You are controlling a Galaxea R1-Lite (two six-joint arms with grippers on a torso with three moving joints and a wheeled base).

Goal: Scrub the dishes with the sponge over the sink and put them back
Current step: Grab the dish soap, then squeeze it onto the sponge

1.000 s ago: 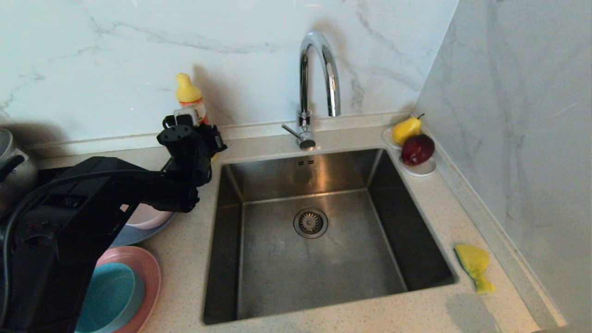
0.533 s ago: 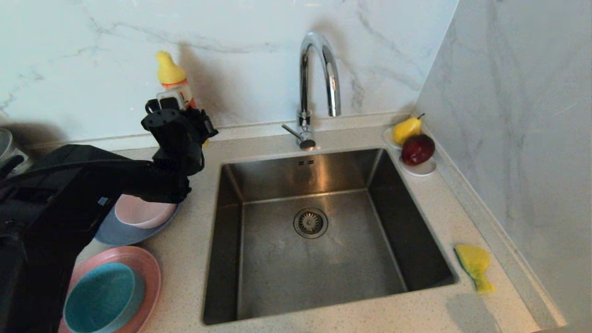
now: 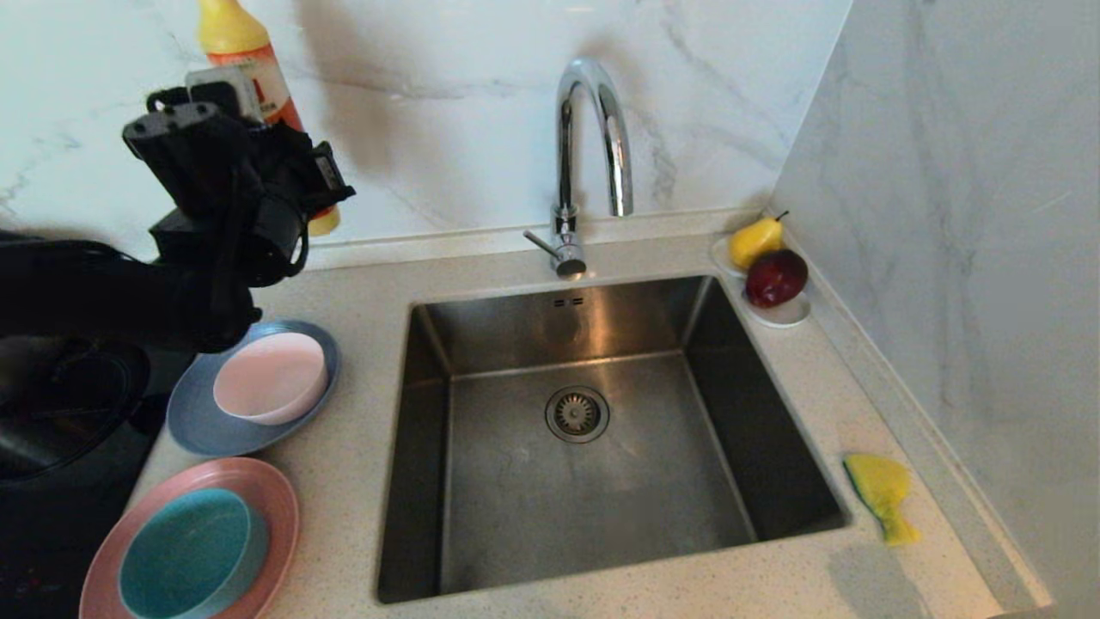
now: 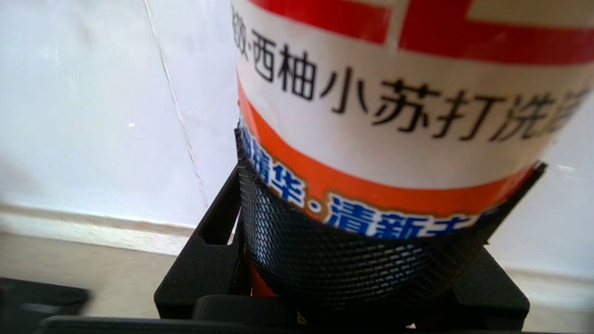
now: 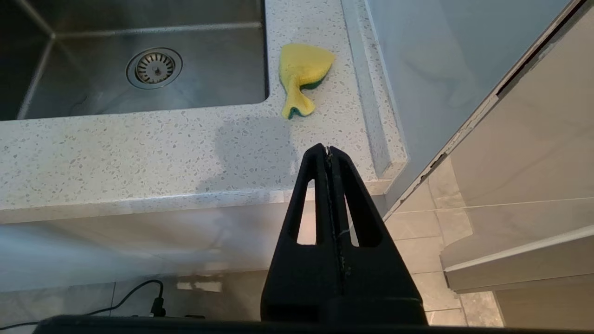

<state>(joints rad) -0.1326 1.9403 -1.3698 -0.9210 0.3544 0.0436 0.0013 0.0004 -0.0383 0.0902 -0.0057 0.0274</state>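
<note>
My left gripper (image 3: 296,176) is shut on a yellow dish-soap bottle (image 3: 236,43) with an orange and white label (image 4: 394,116), held in the air in front of the back wall, left of the sink (image 3: 601,507). Below it a pale pink bowl (image 3: 271,376) sits in a grey-blue plate (image 3: 193,425). Nearer me, a teal bowl (image 3: 189,550) rests in a pink plate (image 3: 279,507). The bent yellow sponge (image 3: 881,494) (image 5: 301,74) lies on the counter right of the sink. My right gripper (image 5: 327,150) hangs shut and empty above the counter's front edge.
A chrome gooseneck faucet (image 3: 593,129) stands behind the sink, and the drain strainer (image 3: 577,413) is in the basin floor. A small white dish (image 3: 786,316) with a pear (image 3: 754,241) and a red apple (image 3: 776,277) sits at the back right corner. A dark cooktop (image 3: 60,413) lies at the far left.
My left arm has lifted the soap bottle up and to the left, off the counter. The pale pink bowl and grey-blue plate beneath it are now uncovered. The right arm has not moved.
</note>
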